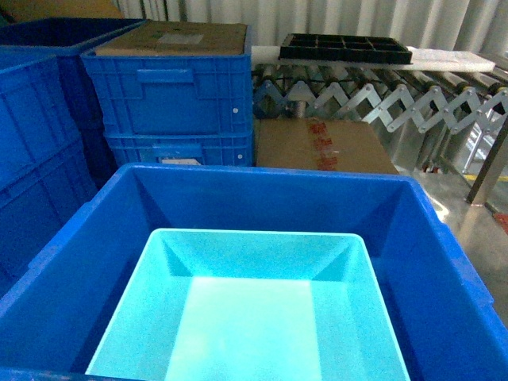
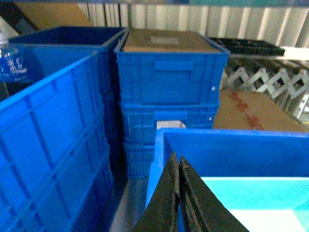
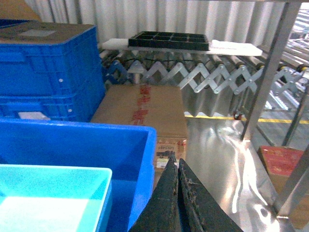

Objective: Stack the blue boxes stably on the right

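One light turquoise blue box [image 1: 254, 317] sits open inside a big royal-blue crate [image 1: 429, 246] right below the head camera. Its corner also shows in the left wrist view as the blue box [image 2: 256, 195] and in the right wrist view as the blue box [image 3: 48, 193]. My left gripper [image 2: 176, 159] is shut and empty, hovering at the crate's near left rim. My right gripper [image 3: 174, 162] is shut with nothing in it, just outside the crate's right wall [image 3: 142, 164]. Neither gripper shows in the head view.
Stacked royal-blue ribbed crates [image 1: 171, 95] stand at the left and behind, one topped with cardboard. A cardboard carton [image 1: 325, 147] lies on the floor ahead. A roller conveyor [image 1: 381, 91] carries a black tray [image 1: 345, 49]. Metal frame legs [image 3: 268, 77] and a red box [image 3: 282, 162] stand at the right.
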You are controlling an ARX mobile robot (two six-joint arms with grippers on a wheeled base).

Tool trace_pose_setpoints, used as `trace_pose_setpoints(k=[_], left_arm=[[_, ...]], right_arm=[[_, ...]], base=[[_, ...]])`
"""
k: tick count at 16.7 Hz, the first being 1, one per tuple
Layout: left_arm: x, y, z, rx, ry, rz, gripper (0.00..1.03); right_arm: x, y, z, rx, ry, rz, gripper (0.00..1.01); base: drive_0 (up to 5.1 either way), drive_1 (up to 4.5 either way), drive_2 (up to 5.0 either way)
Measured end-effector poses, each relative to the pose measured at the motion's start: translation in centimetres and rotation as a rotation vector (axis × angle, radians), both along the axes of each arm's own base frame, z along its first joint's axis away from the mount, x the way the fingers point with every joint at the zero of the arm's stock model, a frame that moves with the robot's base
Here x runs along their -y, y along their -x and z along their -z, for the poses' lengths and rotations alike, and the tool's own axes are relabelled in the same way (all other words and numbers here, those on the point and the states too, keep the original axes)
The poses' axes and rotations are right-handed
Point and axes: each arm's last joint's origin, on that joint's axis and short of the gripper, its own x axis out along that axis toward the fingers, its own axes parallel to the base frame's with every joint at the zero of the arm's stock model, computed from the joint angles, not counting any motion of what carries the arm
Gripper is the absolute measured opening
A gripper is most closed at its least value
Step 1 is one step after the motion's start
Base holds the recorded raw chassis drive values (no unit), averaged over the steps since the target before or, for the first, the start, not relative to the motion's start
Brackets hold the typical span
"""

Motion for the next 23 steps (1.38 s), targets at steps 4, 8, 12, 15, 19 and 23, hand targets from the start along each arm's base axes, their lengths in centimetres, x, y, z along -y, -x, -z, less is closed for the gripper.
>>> trace_pose_setpoints(k=[4, 8, 12, 15, 19, 23], left_arm=[[0.0, 1.6, 0.2, -0.010, 0.000, -0.001, 0.02], [0.0, 3.0, 0.1, -0.011, 0.000, -0.001, 0.02], [0.0, 4.1, -0.4, 0.009, 0.000, -0.001, 0.02], [0.0, 4.8, -0.6, 0.015, 0.000, -0.001, 0.02], [0.0, 5.6, -0.7, 0.019, 0.000, -0.001, 0.02], [0.0, 6.3, -0.6, 0.017, 0.000, -0.001, 0.02]], right_arm=[[1.0, 1.7, 0.1, -0.005, 0.000, 0.006, 0.02], [1.0, 3.0, -0.1, -0.002, 0.000, 0.003, 0.02], [1.0, 4.0, -0.5, 0.013, 0.000, 0.002, 0.02], [1.0, 4.7, -0.7, 0.021, 0.000, 0.002, 0.02], [1.0, 5.6, -0.7, 0.021, 0.000, 0.002, 0.02], [1.0, 6.3, -0.7, 0.021, 0.000, 0.002, 0.02]], base=[[0.0, 0.00, 0.0], [0.0, 0.00, 0.0], [0.0, 0.00, 0.0], [0.0, 0.00, 0.0], [0.0, 0.00, 0.0], [0.0, 0.00, 0.0]])
